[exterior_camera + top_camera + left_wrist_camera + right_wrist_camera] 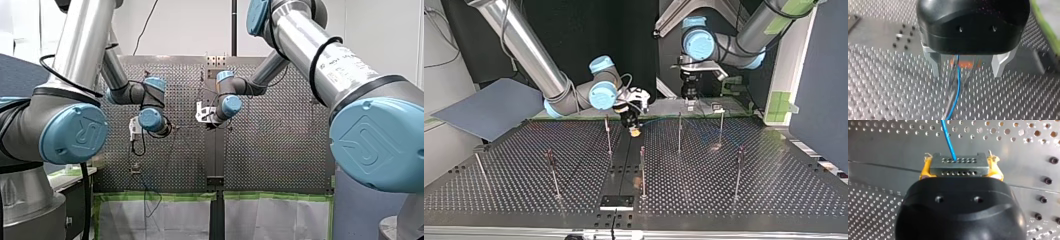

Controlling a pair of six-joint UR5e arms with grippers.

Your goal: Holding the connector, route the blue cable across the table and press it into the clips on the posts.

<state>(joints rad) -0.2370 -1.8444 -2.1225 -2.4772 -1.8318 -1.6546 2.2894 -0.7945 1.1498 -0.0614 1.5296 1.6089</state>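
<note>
Gripping the grey connector (958, 161) between its yellow pads (925, 170), my right gripper (959, 167) is closed on the block's two sides. The blue cable (948, 137) leaves the connector's holed face and runs out over the perforated table (875, 210). In the top view this gripper hangs low near the table's far middle, just beside a thin upright post (608, 135). My left gripper (966, 70) stands further to that view's right, at the table's far edge. Its metal fingers (933, 63) are spread wide apart, holding nothing. The cable passes down between them and hangs above the table surface. Other posts stand well apart across the table.
</note>
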